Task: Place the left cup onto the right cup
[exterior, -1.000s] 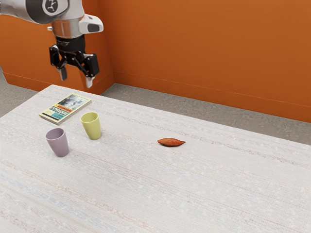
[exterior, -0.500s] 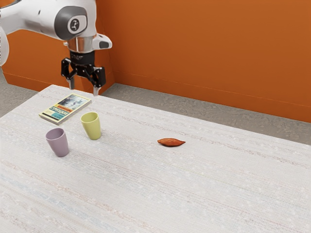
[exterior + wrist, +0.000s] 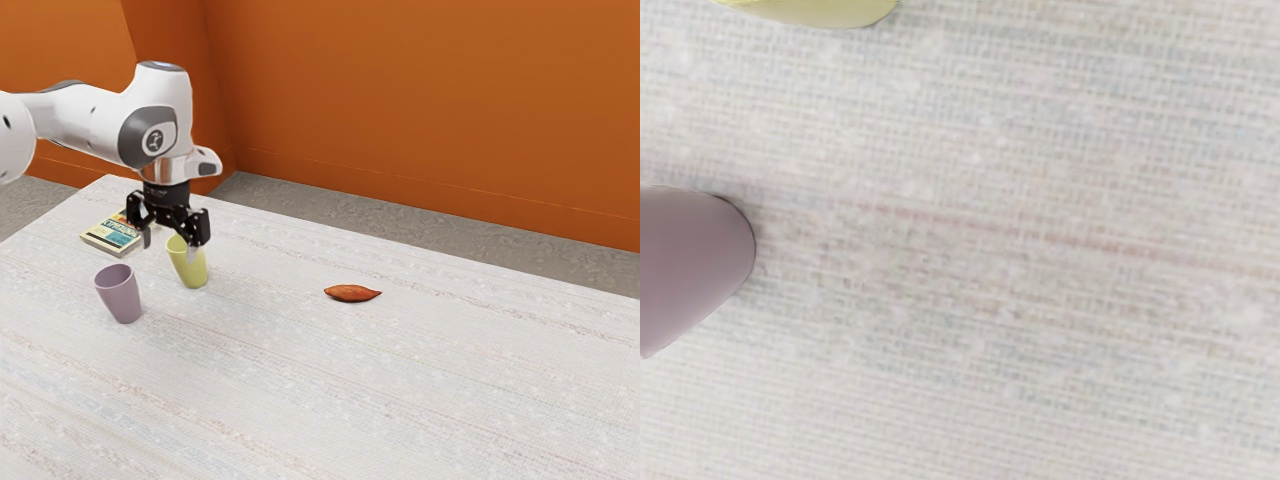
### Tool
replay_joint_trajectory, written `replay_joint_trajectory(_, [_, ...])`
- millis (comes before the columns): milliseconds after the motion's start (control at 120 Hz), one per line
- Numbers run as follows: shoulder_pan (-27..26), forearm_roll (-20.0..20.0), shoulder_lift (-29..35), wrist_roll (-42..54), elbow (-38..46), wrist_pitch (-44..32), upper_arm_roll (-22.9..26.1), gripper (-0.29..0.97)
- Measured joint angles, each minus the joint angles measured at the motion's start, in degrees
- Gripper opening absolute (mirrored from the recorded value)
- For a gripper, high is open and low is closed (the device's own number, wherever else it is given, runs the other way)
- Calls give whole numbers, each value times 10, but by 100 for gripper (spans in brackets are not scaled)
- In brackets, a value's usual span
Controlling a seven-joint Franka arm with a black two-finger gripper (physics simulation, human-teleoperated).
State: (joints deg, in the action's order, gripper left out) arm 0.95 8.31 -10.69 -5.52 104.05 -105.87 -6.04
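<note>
Below the gripper (image 3: 168, 238) and off toward the exterior view's left stands the purple cup (image 3: 118, 292), the left one of the pair and the one to be lifted. It sits upright on the table (image 3: 400, 380), mouth up, its long axis vertical, clear of the fingers. In the wrist view the purple cup (image 3: 685, 265) lies off to one side of the hand, not under it. Behind the gripper, a book (image 3: 108, 234) lies flat, partly hidden by the hand.

The white arm (image 3: 90, 120) reaches in from the exterior view's left, wrist bent so the hand points straight down. The fingers are spread and pinch nothing. The one on the exterior view's right overlaps the rim of the yellow-green cup (image 3: 189, 265) in the picture; whether it touches cannot be told.

That yellow-green cup (image 3: 805, 10), the right one, stands upright just beside the gripper, nearer than the purple one. Judging by this, the hand would need to shift toward the purple cup before descending.

Well apart toward the exterior view's right lies a sweet potato (image 3: 352, 293)
</note>
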Motion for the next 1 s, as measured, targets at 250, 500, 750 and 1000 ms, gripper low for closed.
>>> replay_joint_trajectory(250, [0,-9,0,46,5,-26,-78,68])
replay_joint_trajectory(500, [3,-62,0,104,50,-47,-158,68])
replay_joint_trajectory(750, [-3,-107,0,150,102,-84,-162,68])
replay_joint_trajectory(1000, [-1,-106,-30,180,81,-112,-151,68])
